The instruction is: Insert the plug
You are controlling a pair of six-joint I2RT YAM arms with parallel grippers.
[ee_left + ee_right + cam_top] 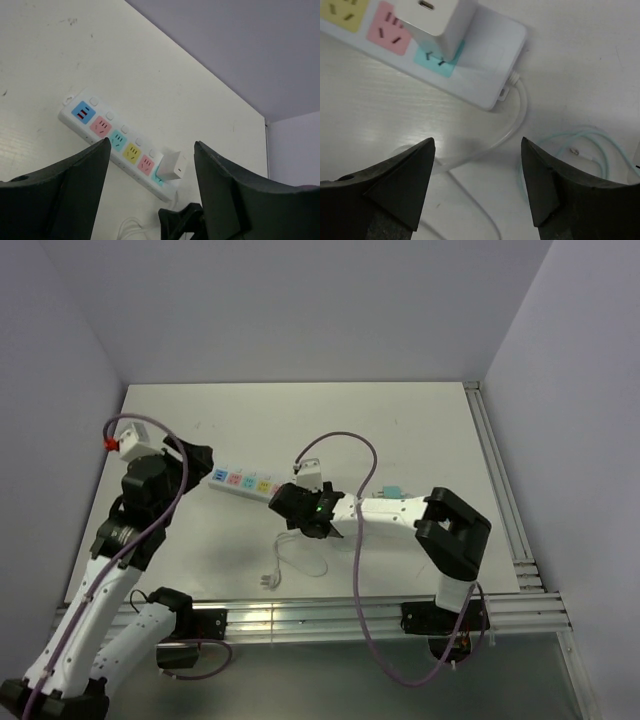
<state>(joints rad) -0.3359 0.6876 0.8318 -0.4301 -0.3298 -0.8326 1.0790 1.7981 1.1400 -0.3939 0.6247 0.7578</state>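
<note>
The white power strip (243,483) with coloured sockets lies across the table's middle. A white cube plug (172,166) sits in the teal end socket (440,59), upright; it also shows in the right wrist view (437,17). My right gripper (478,142) is open and empty, just back from the strip's cord end, touching nothing. In the top view it (292,504) covers that end. My left gripper (152,145) is open and empty, held above the table off the strip's other end (197,462).
The strip's white cord (516,117) loops toward the near edge and ends in a plug (268,582). A thin teal cable (592,145) lies coiled to the right. A rail runs along the table's right edge (500,490).
</note>
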